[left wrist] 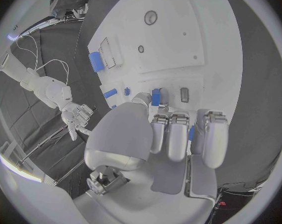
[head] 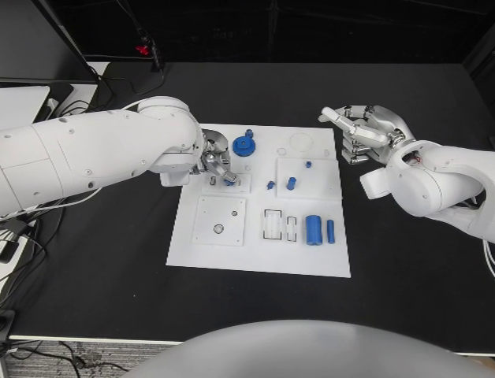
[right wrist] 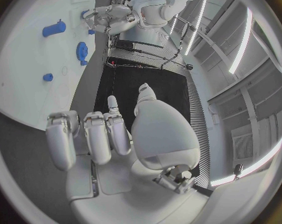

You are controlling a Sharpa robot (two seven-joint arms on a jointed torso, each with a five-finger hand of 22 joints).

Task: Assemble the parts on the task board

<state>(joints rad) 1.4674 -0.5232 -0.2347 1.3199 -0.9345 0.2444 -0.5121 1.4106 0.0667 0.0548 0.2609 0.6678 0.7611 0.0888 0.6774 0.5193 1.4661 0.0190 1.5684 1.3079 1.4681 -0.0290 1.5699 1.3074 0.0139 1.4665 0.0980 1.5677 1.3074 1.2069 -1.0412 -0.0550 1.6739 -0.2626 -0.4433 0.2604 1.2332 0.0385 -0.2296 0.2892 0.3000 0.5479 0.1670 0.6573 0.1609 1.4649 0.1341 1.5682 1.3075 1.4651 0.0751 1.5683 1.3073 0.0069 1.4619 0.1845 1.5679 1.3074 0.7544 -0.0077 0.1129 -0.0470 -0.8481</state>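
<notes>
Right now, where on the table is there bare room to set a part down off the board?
The black table lies bare in front of the task board, and between the board's right edge and the right hand. It is crowded at the board's far-left corner, where the left hand sits beside the blue gear.

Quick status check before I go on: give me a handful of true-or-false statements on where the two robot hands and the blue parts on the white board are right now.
1. The left robot hand is over the far left part of the white board. True.
2. The right robot hand holds the blue gear. False: it holds nothing, its fingers apart, past the board's far right corner; the blue gear sits on the board.
3. A blue cylinder lies near the board's near right corner. True.
4. The right robot hand rests on the board. False: it is off the board's edge, over the black table.
</notes>
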